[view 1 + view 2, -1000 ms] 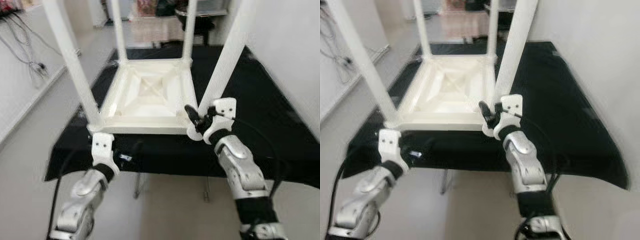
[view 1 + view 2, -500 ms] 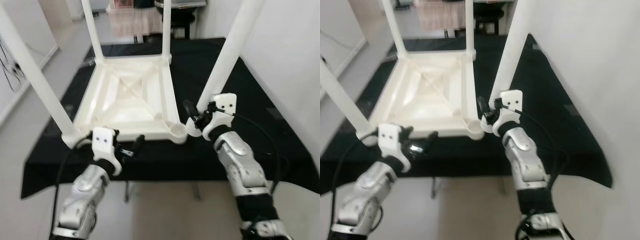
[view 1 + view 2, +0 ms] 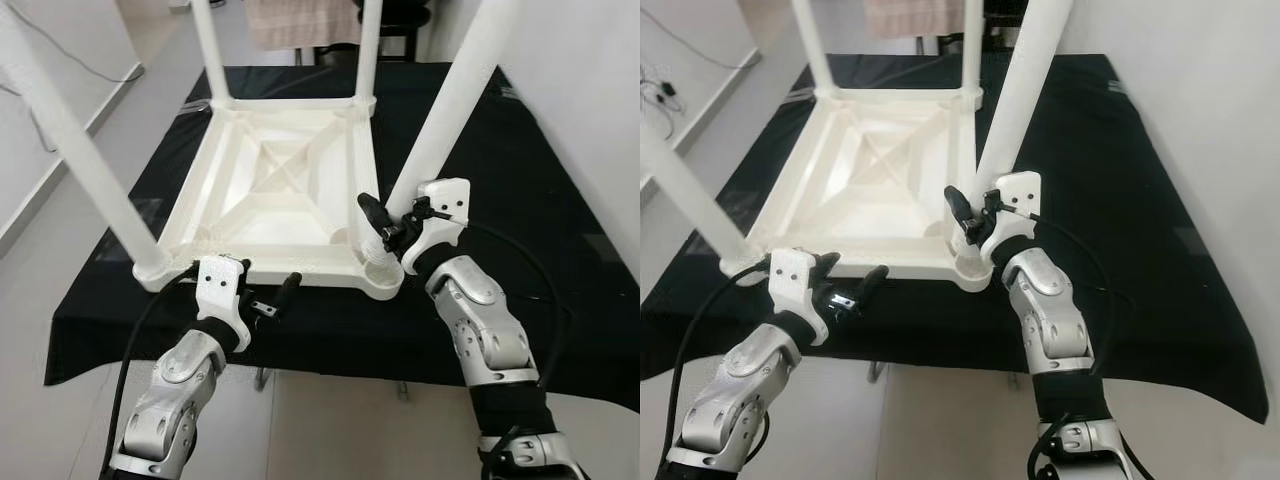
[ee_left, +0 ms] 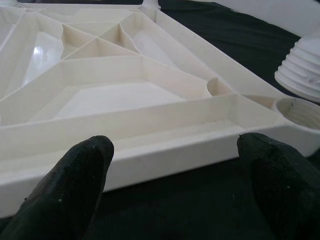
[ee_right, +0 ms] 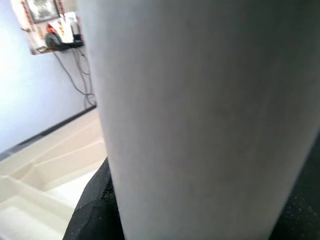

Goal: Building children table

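Observation:
A white children's table top (image 3: 280, 195) lies upside down on the black-covered table (image 3: 520, 170), with three legs standing up from its corners. My right gripper (image 3: 388, 228) is shut on the lower end of the fourth white leg (image 3: 450, 110), which leans to the right. The leg's threaded end (image 4: 306, 65) hangs just above the near right corner socket (image 3: 384, 277). My left gripper (image 3: 264, 298) is open in front of the top's near edge, just off it, with its fingers (image 4: 65, 190) apart and nothing between them.
The black cloth's front edge (image 3: 330, 365) runs just ahead of my arms. A white wall (image 3: 600, 90) rises on the right. Grey floor (image 3: 60, 250) with a cable lies to the left. A stool and a cloth-draped object (image 3: 300, 20) stand beyond the far end.
The camera has shifted. My left gripper is still in front of the near edge with its fingers spread. The held leg's lower end has moved closer over the corner socket.

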`<state>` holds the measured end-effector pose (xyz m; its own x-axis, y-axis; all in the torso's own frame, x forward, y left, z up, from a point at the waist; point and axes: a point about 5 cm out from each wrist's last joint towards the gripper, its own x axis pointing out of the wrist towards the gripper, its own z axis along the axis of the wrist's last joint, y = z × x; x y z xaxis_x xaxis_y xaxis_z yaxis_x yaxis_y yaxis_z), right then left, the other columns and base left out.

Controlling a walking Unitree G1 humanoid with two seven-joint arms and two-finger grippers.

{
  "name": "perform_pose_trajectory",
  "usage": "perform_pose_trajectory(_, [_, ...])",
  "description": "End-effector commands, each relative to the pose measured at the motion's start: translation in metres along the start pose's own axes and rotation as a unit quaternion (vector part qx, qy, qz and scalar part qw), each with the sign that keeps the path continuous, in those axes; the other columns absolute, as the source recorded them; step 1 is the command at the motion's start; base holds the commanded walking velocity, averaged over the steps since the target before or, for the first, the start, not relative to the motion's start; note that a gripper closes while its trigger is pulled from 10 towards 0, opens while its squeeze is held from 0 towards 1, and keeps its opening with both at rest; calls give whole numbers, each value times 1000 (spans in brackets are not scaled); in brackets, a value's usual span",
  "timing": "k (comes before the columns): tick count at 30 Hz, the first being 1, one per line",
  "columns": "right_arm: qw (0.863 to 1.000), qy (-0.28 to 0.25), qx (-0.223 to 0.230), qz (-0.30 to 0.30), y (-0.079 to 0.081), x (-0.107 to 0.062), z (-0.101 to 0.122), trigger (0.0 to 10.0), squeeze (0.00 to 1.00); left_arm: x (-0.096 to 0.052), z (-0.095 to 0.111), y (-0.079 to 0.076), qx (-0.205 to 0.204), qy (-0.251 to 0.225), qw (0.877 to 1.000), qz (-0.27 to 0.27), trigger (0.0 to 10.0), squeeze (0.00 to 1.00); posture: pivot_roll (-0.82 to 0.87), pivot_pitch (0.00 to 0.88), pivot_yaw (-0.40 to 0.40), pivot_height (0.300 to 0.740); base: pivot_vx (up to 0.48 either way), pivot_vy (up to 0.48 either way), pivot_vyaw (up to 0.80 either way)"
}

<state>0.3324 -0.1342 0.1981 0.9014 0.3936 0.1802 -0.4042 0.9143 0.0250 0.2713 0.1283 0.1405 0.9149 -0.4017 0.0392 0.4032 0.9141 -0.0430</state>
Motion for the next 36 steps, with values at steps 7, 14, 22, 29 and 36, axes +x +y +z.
perform_pose_trajectory(7, [1000, -15, 2, 20, 5, -3, 5, 10000, 0, -3, -3, -2, 13, 10, 1000, -6, 10000, 0, 26, 76, 30, 740, 0, 0, 0])
perform_pose_trajectory(14, [1000, -15, 5, 24, 6, -3, 4, 10000, 0, -3, -3, 0, 13, 5, 1000, -4, 10000, 0, 26, 74, 30, 740, 186, 0, 0])
perform_pose_trajectory(22, [999, -17, 8, 29, 7, -4, 4, 10000, 0, -3, -2, -1, 10, 2, 1000, -7, 10000, 0, 26, 75, 31, 740, 290, 0, 0])
perform_pose_trajectory(29, [999, -20, 9, 35, 8, -4, 5, 10000, 0, -3, -1, -2, 9, 2, 1000, -11, 10000, 0, 26, 75, 33, 740, 270, 0, 0])
perform_pose_trajectory(36, [999, -20, 7, 43, 10, -5, 5, 10000, 0, -3, -2, -3, 24, 4, 1000, -15, 10000, 0, 28, 75, 33, 740, 111, 0, 0])
